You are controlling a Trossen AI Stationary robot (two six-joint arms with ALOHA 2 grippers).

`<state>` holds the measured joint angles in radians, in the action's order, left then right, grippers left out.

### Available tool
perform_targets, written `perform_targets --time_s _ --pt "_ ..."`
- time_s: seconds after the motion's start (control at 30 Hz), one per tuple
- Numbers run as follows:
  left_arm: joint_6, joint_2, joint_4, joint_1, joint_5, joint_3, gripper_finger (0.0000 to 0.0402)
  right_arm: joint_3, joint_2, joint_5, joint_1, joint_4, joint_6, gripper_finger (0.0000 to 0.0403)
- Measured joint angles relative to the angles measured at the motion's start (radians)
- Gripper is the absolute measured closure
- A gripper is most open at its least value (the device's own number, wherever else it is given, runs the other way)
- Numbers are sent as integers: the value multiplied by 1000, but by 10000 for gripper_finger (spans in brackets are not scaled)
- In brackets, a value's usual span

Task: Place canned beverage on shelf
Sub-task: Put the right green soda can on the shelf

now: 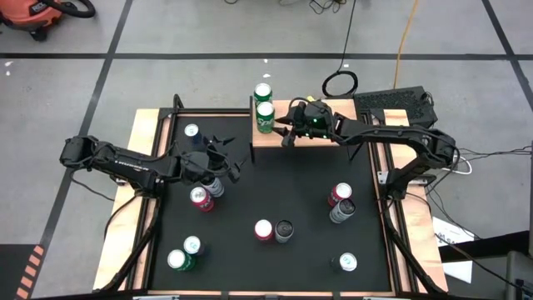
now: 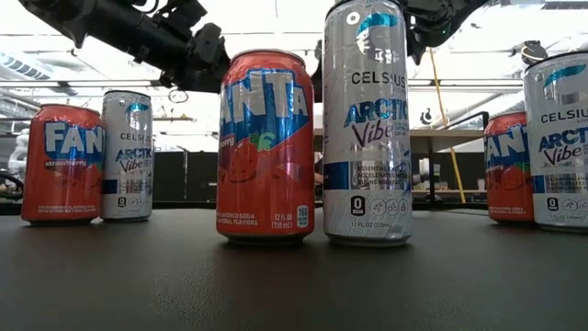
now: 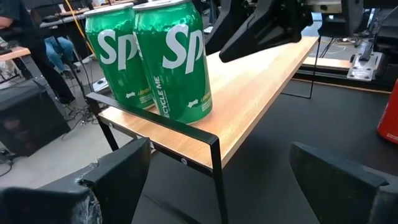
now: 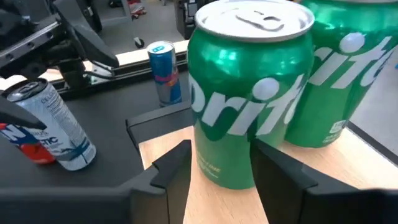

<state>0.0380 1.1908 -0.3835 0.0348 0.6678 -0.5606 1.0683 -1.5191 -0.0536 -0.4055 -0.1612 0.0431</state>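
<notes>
The shelf [image 1: 268, 139] is a light-wood plank on thin black legs at the mat's far edge; it also shows in the left wrist view [image 3: 261, 87]. Two green Sprite cans stand upright on its left end, one nearer [image 1: 265, 117] [image 4: 249, 93] and one farther [image 1: 262, 92] [image 4: 348, 68]. My right gripper [image 1: 286, 132] [image 4: 221, 165] is open over the plank, its fingertips just short of the nearer can and touching nothing. My left gripper [image 1: 226, 158] [image 3: 224, 180] is wide open and empty over the mat, facing the shelf's near left corner.
Several cans stand on the black mat [image 1: 275, 183]: a Fanta [image 1: 200, 197] and a Celsius [image 1: 214, 185] by my left gripper, a blue can [image 1: 192, 132], pairs at the middle [image 1: 273, 231], right [image 1: 341, 202] and near left [image 1: 183, 254], one near right [image 1: 347, 262].
</notes>
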Motion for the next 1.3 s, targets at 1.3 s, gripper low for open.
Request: perform_targets --time_s 1.3 --pt "-25 0 11 -9 0 -1 23 0 -83 -21 -7 -112 17 252"
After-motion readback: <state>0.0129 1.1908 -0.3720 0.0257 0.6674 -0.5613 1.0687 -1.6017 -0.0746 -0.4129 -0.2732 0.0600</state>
